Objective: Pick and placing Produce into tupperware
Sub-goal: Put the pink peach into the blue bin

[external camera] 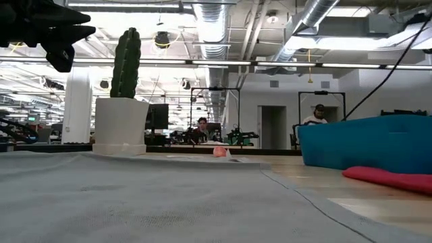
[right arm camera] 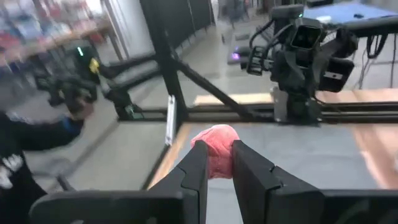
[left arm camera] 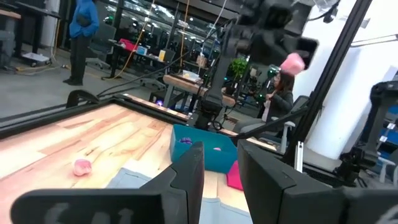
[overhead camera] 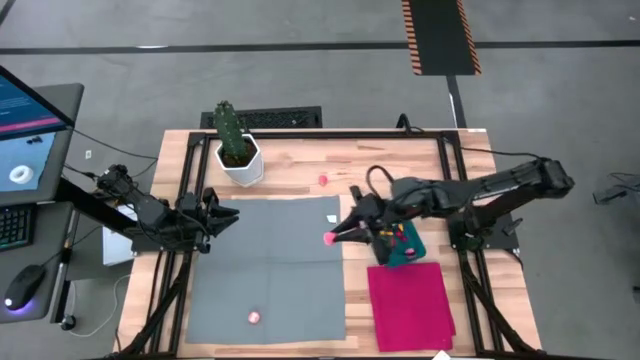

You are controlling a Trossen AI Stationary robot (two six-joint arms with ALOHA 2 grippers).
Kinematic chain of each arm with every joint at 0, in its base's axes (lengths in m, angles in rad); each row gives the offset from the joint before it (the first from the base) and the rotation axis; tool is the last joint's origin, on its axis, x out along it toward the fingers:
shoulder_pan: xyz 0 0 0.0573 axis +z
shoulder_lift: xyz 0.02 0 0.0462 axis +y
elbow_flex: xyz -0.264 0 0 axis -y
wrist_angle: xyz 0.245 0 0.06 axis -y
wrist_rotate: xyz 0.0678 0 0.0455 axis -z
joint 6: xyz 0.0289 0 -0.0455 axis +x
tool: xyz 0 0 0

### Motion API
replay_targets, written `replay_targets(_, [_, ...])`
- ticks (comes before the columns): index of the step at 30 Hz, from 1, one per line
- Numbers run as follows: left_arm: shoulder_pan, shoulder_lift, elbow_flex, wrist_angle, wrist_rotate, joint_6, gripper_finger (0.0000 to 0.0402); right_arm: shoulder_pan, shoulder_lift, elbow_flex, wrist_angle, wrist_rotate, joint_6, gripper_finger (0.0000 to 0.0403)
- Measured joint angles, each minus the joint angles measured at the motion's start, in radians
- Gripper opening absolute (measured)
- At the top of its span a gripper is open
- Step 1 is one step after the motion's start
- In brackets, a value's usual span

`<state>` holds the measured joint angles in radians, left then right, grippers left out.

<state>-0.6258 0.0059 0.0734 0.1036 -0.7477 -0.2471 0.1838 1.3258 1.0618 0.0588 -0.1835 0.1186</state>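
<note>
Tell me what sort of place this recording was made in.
Most likely a robotics lab or open workshop floor: exposed ceiling ducts run overhead, more workbenches fill the hall behind, a person sits at one, and a monitor stands beside the wooden table.

Four cameras, one wooden table

One looks straight down on the light wooden table (overhead camera: 300, 165); one sits level on the grey cloth mat (external camera: 135, 202), facing the room; each wrist camera peers past its fingers, both overhead and level views sharing the tall green cactus (overhead camera: 231, 130).
</note>
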Motion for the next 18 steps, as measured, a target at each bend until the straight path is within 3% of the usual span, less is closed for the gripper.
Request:
replay_targets(7, [-0.001,0.0,0.0,-0.019,0.007,0.002,0.0087,0.025,-0.242,-0.403,0.321,0.009,0.112,0.0081])
replay_targets(9, [-0.001,0.0,0.0,-0.019,0.004,0.017,0.0087,0.052,-0.335,-0.479,0.351,0.06,0.105,0.0081])
replay_targets(14, [-0.001,0.0,0.0,0.01,-0.007,0.057,0.0087,0.113,-0.567,-0.582,0.225,0.296,0.098,0.0081])
replay_targets(18, [0.0,0.001,-0.001,0.048,-0.143,0.111,0.0087,0.16,-0.723,-0.592,0.026,0.515,0.164,0.0081])
